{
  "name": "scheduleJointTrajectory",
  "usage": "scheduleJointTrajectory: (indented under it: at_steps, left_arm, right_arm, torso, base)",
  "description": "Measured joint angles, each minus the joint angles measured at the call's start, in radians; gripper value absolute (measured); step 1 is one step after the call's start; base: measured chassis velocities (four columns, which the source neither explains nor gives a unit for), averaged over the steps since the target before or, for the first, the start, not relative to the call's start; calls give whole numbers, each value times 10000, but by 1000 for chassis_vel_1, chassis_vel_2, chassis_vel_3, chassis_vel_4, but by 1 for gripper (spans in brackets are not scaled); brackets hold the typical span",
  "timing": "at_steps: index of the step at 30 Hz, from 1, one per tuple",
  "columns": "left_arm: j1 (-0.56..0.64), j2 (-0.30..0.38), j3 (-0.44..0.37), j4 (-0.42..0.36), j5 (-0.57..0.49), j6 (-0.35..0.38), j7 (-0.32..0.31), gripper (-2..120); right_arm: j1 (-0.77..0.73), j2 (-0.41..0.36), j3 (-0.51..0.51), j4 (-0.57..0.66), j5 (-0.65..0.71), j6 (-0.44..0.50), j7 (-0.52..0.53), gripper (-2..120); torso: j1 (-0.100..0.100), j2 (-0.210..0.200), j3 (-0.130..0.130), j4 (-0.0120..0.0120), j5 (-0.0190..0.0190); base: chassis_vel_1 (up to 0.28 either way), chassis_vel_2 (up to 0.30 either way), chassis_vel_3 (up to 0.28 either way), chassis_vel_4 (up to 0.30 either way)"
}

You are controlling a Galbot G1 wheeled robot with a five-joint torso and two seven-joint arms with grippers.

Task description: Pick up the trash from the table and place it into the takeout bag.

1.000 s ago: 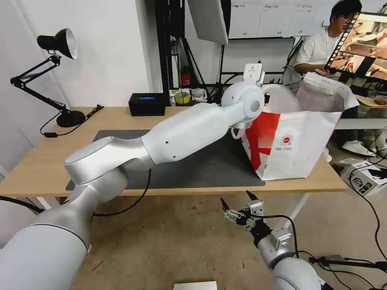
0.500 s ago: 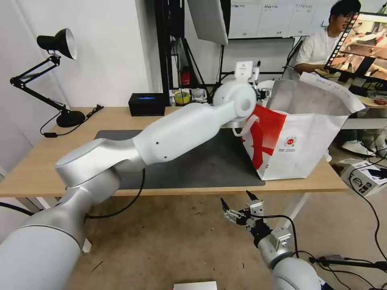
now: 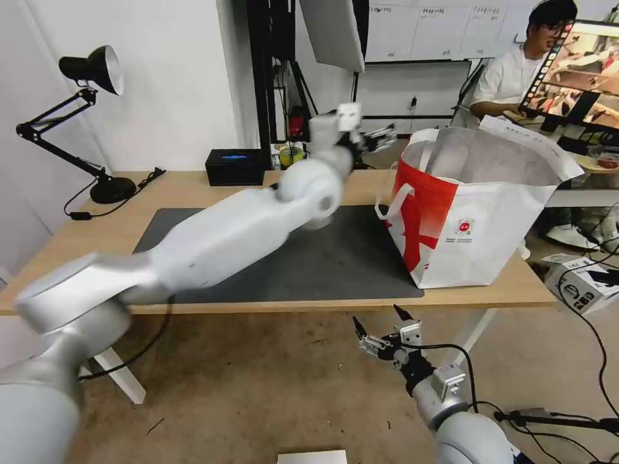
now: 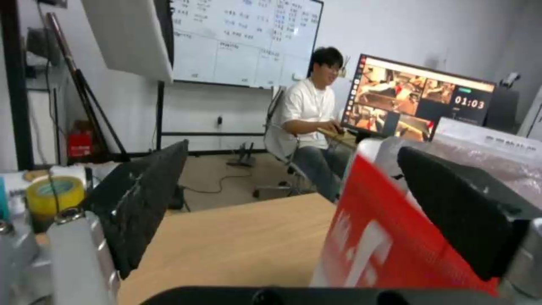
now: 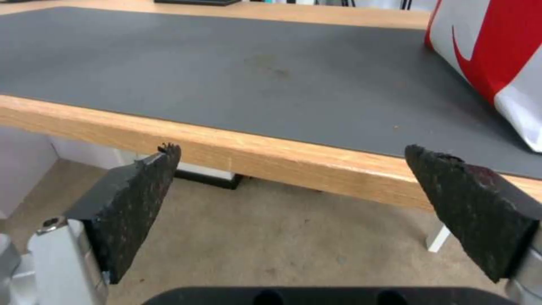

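- Left claw [image 3: 380, 136] has swung back from over the takeout bag [image 3: 477, 225], spread, empty.
- Right claw [image 3: 380, 325] hangs spread below the surface [image 3: 213, 187].
- No trash visible on the mat [image 5: 226, 63]; task looks nearly done.

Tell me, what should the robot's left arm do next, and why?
Probably pull the left gripper farther from the takeout bag and park it. Its jaws are open with nothing between them, the dark mat on the table shows no trash, and the right gripper hangs open below the table edge.
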Motion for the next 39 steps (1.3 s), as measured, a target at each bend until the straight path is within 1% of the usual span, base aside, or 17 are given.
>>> scheduleJointTrajectory:
  at_steps: [3,5,6,9,10,13,14,15,17,26,32,33,35,36,37,38,39]
  left_arm:
    - [652,600,-362,-378,133,-241,379,100]
    - [2246,2034,-1528,-1196,436,-470,949,100]
    - [2246,2034,-1528,-1196,436,-470,949,100]
    - [4705,3344,-3714,-2283,956,-819,1658,100]
    - [4705,3344,-3714,-2283,956,-819,1658,100]
    - [7026,3968,-5619,-2988,1435,-891,2310,100]
    - [7026,3968,-5619,-2988,1435,-891,2310,100]
    - [7806,4169,-6290,-3193,1650,-993,2468,100]
    - [8690,4313,-6977,-3491,2026,-1113,2603,100]
    - [10416,4045,-8230,-4383,2739,-1290,2688,100]
    - [12540,3712,-10229,-4892,3842,-1514,3085,100]
    - [12540,3712,-10229,-4892,3842,-1514,3085,100]
    - [14406,3050,-11689,-5304,4756,-1524,3440,100]
    - [15541,2416,-12460,-5530,5142,-1546,3763,100]
    - [15541,2416,-12460,-5530,5142,-1546,3763,100]
    - [16591,1706,-13170,-5599,5531,-1795,4199,100]
    - [17121,1307,-13471,-5597,5702,-1950,4397,100]
  right_arm:
    - [0,0,0,0,0,0,0,100]
    - [1,-1,0,0,0,0,1,100]
    - [1,-1,0,0,0,0,1,100]
    - [0,-1,0,0,0,0,1,100]
    - [0,-1,0,0,0,0,1,100]
    - [0,-1,0,0,0,0,0,100]
    - [0,-1,0,0,0,0,0,100]
    - [1,-1,0,0,0,0,0,100]
    - [0,0,0,-1,0,0,0,100]
    - [0,0,0,0,0,0,-1,100]
    - [0,-1,0,0,0,0,-1,100]
    - [0,-1,0,0,0,0,-1,100]
    - [0,0,0,0,0,0,0,100]
    - [0,0,0,-1,1,0,0,100]
    - [0,0,0,-1,1,0,0,100]
    - [1,0,0,-1,0,0,0,100]
    - [0,-1,0,0,0,0,1,100]
  torso:
    - [0,0,0,-4,0]
    - [0,-1,2,3,-4]
    - [0,-1,2,3,-4]
    - [0,0,0,0,-2]
    - [0,0,0,0,-2]
    - [0,0,0,0,-5]
    - [0,0,0,0,-5]
    - [-1,1,-2,6,1]
    - [-1,1,-1,3,-2]
    - [-1,1,-1,-6,5]
    - [0,1,-1,-5,5]
    - [0,1,-1,-5,5]
    - [0,1,0,-1,4]
    - [-1,1,-1,-1,5]
    - [-1,1,-1,-1,5]
    - [0,1,-1,-1,6]
    - [-1,1,-1,-1,5]
  base:
    - [0,0,0,0]
    - [0,0,0,0]
    - [0,0,0,0]
    - [0,0,0,0]
    - [0,0,0,0]
    - [0,0,0,0]
    - [0,0,0,0]
    - [0,0,0,0]
    - [0,0,0,0]
    - [0,0,0,0]
    - [0,0,0,0]
    - [0,0,0,0]
    - [0,0,0,0]
    - [0,0,0,0]
    - [0,0,0,0]
    - [0,0,0,0]
    - [0,0,0,0]
